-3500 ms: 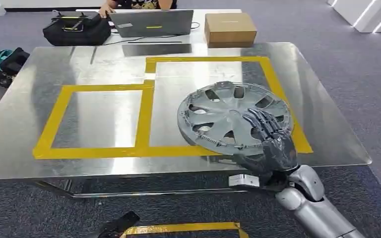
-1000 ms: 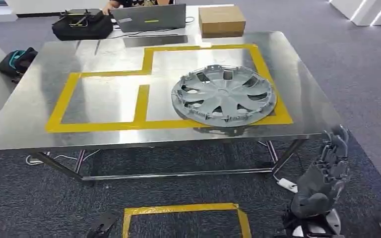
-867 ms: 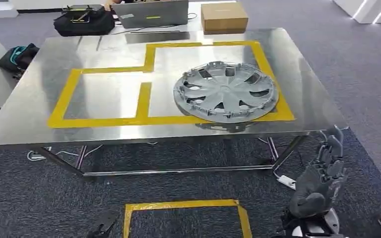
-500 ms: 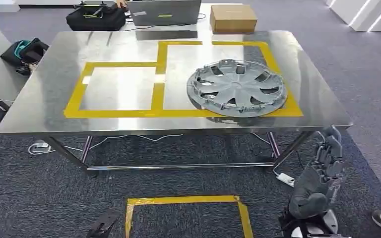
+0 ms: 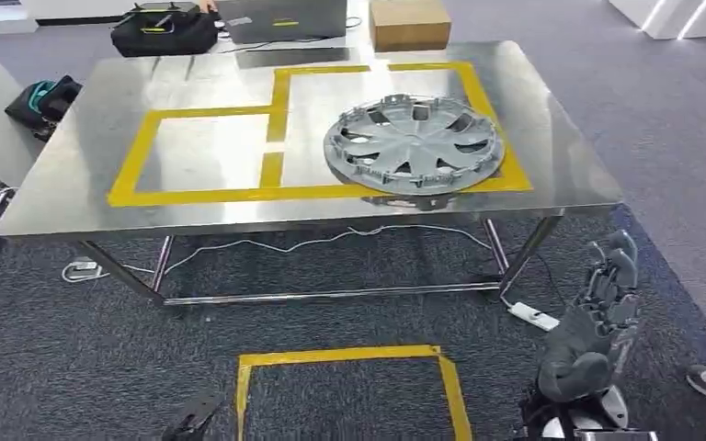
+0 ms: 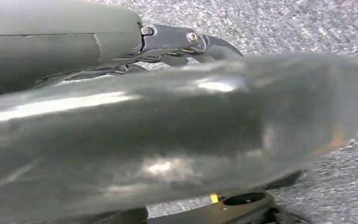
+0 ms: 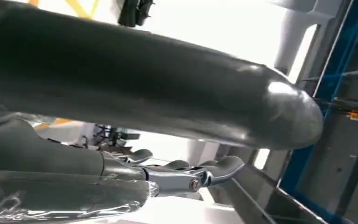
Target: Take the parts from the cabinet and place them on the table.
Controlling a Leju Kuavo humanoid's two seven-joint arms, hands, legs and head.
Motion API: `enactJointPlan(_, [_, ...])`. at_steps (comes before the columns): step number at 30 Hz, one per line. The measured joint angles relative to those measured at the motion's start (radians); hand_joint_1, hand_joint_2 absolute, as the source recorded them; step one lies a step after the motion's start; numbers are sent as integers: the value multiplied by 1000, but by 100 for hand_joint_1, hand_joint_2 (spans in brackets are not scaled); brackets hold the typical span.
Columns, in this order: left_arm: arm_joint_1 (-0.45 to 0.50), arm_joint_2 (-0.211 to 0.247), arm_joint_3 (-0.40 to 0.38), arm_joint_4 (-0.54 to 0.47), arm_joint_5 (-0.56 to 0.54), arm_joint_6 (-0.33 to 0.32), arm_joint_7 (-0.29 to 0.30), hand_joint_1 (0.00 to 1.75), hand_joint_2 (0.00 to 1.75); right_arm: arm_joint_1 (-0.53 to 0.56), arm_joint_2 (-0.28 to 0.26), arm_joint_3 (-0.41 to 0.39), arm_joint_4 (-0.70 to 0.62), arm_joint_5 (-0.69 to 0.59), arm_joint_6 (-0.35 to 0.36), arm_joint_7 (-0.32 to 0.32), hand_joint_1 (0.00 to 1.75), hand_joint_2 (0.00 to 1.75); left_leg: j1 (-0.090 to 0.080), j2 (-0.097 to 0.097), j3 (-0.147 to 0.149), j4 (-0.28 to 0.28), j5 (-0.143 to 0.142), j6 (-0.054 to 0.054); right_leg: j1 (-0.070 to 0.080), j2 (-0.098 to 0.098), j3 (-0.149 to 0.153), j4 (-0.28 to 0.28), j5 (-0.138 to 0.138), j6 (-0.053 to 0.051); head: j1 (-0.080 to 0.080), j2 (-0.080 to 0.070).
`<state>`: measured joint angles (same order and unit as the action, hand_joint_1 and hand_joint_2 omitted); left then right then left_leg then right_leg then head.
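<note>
Head view shows the right hand (image 5: pixel 597 322) hanging low beside the table (image 5: pixel 74 197), down near the dark carpet (image 5: pixel 74 367). Its fingers (image 5: pixel 618 276) are spread a little and almost straight, pointing up and away, and it holds nothing and touches nothing. The right wrist view shows the fingers (image 7: pixel 186 175) stretched out too, with nothing between them.

The left hand (image 6: pixel 186 42) shows up close in the left wrist view — a big grey thumb and darker fingers behind it, over the carpet. I cannot tell how far open it is.

The hubcap (image 5: pixel 412 144) lies flat on the shiny metal table, face down. It is round, so it has no long side; its spokes fan out from the middle. It sits in the right-hand square of yellow tape (image 5: pixel 276 124), with its near edge over the tape line.

The hubcap is well apart from the right hand — up on the table top, farther away and more to the left, while the hand is down below the table's near right corner.
</note>
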<state>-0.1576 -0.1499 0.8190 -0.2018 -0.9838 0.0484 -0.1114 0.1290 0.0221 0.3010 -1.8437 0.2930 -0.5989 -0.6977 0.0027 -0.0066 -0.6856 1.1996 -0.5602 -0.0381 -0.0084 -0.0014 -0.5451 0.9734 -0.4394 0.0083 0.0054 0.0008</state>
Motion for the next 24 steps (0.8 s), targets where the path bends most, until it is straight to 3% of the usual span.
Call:
enactJointPlan(1, [1,0,0,0,0,-2,-1,0,0,0,0,0,0,-3,2,0,0,0,0,0,-16,58,-24,-3,0,0,-11,0,7,0,-2,0])
enactJointPlan(2, [1,0,0,0,0,-3,-4,0,0,1,0,0,0,-8,3,0,0,0,0,0,-15,78,-23,-5,0,0,-21,2,14,2,-2,0])
enactJointPlan(3, [1,0,0,0,1,-5,-6,0,0,1,0,0,0,-11,5,0,0,0,1,0,7,58,-1,-5,0,0,-31,4,19,4,-2,0])
enactJointPlan(5, [0,0,0,0,1,-5,-11,0,0,1,0,-1,0,-13,8,0,0,0,4,0,109,-97,71,-4,-2,1,-48,10,29,12,-2,0])
enactJointPlan(6, [-1,0,0,0,1,-5,-12,0,0,1,0,-2,0,-13,10,0,0,0,6,0,171,-189,89,-4,-2,1,-52,13,34,17,-2,0])
enactJointPlan(7, [-4,-1,0,0,1,-5,-12,0,0,1,0,-3,0,-13,10,0,0,0,3,0,202,-241,76,0,5,1,-62,17,36,22,-3,0])
enactJointPlan(11, [-2,-2,0,0,2,-6,-12,0,0,2,0,-4,0,-13,10,0,0,0,1,-4,180,-240,91,35,2,0,-67,15,59,45,-3,0])
enactJointPlan(12, [-3,-2,0,0,2,-9,-12,0,0,3,0,-5,0,-14,10,0,0,0,4,-1,177,-241,97,44,-1,1,-82,26,43,49,-2,0])
enactJointPlan(13, [-3,-2,0,0,2,-10,-12,0,0,2,0,-6,0,-14,10,0,0,0,5,-1,171,-241,102,52,0,0,-100,72,-2,54,3,0])
enactJointPlan(15, [-3,-2,0,0,2,-11,-12,0,0,3,0,-6,0,-17,10,0,0,0,4,0,159,-240,110,59,-1,0,-163,240,-91,61,3,0])
enactJointPlan(16, [-2,-2,0,0,2,-11,-12,0,0,4,0,-6,0,-17,10,0,0,0,3,0,153,-239,114,59,-1,1,-190,313,-121,63,4,0])
enactJointPlan(17, [-1,-2,0,0,3,-12,-12,0,0,6,0,-6,0,-17,11,0,0,0,3,1,148,-239,118,59,-1,1,-200,349,-131,64,3,0])
enactJointPlan(18, [0,-2,0,0,3,-12,-12,0,0,7,0,-6,0,-18,11,0,0,0,3,1,143,-239,123,57,-1,1,-179,327,-113,63,4,0])
enactJointPlan(19, [0,-2,0,0,3,-13,-12,0,0,7,0,-6,0,-18,11,0,0,0,3,1,140,-238,124,56,-1,0,-136,261,-80,61,4,0])
enactJointPlan(21, [0,-2,0,0,3,-13,-11,0,0,6,0,-7,0,-18,11,0,0,0,4,0,141,-236,126,52,-2,0,-16,63,-4,56,4,0])
enactJointPlan(22, [-1,-1,0,0,4,-13,-11,0,0,4,0,-6,0,-20,13,0,0,0,-1,0,137,-234,127,46,2,3,10,23,-23,55,3,0])
enactJointPlan(24, [-3,0,0,0,5,-14,-11,0,0,6,0,-6,0,-26,14,0,0,0,-2,-1,123,-226,136,33,2,6,0,21,-16,44,1,0])
